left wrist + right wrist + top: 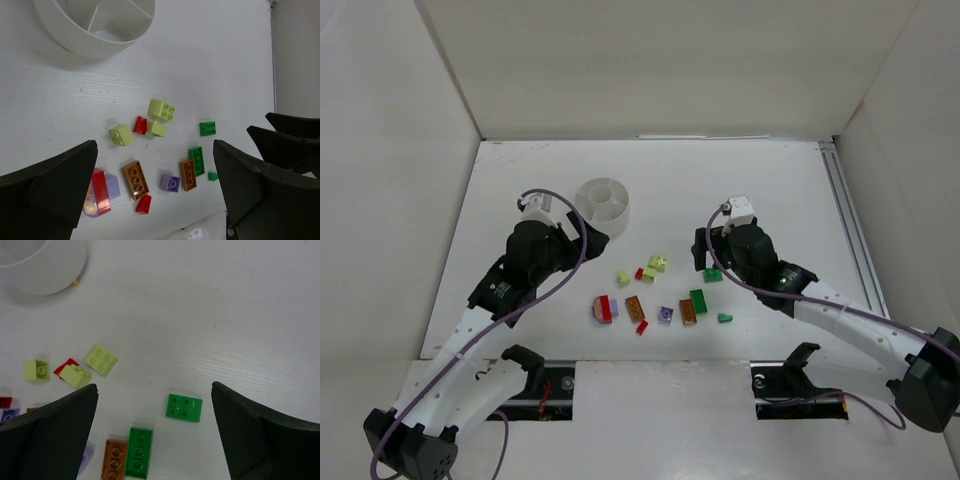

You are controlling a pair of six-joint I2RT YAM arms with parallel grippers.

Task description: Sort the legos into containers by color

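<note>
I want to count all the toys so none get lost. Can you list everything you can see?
green bricks: 3, green, right end of the scatter
pale yellow bricks: 3, pale yellow, back of the scatter
red bricks: 3, red, one among the yellow ones, one at the front, one against a lavender piece
brown bricks: 2, orange-brown, middle of the scatter
lavender bricks: 2, lavender, middle and left end
tub: 1, white, round with dividers, behind the bricks
table: 1, white, under everything
cables: 2, purple, one along each arm
left fingers: 2, black, spread open above the bricks
right fingers: 2, black, spread open over a green brick
</note>
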